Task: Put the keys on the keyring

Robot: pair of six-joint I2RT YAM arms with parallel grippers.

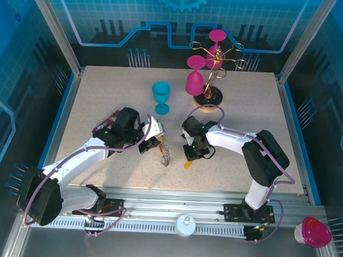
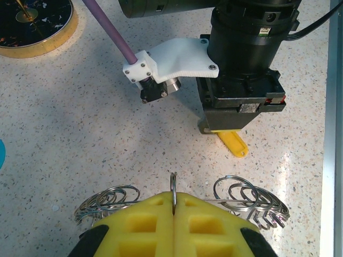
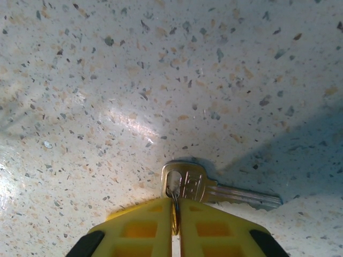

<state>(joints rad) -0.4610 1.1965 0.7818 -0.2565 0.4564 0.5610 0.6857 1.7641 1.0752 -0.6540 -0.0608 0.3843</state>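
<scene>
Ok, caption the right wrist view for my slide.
Right gripper has its fingertips around a ring looped through a silver key lying on the speckled table.

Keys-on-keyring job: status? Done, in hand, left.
Done: nothing threaded yet, as far as shows. In hand: left gripper is shut on the keyring, ring edge-up; right gripper has its fingertips around a small ring through the head of a silver key lying flat on the table, apart from the keyring. Left: bring key to ring and thread it.
</scene>
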